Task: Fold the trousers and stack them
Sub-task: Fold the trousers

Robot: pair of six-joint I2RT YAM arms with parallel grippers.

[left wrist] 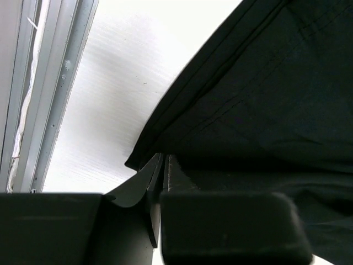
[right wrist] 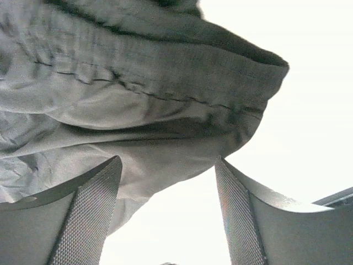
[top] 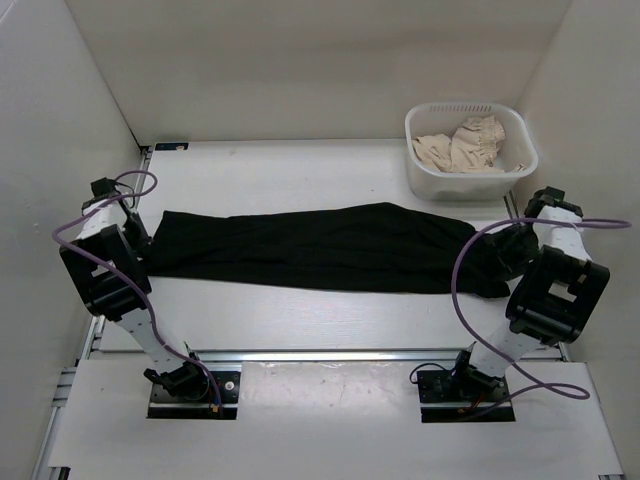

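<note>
Left gripper [left wrist: 161,185] is pinching shut on the left-end corner of the trousers [top: 320,245], which are lying stretched out flat across the table [top: 290,170]. Right gripper [right wrist: 168,193] is standing open, fingers flanking the bunched right end without clamping it. White basket [top: 424,172] is sitting far right, holding a beige garment [top: 462,148].

Your left gripper [left wrist: 159,190] is clamped, and your right gripper [right wrist: 168,171] stands wide.
Your left fingers [left wrist: 231,226] press together, an edge of the trousers [left wrist: 259,94] nipped between their tips. Your right fingers [right wrist: 88,215] are spread well apart, cloth just ahead of the tips. Your left arm [top: 110,275] and right arm [top: 555,290] are bent, wrists low.
</note>
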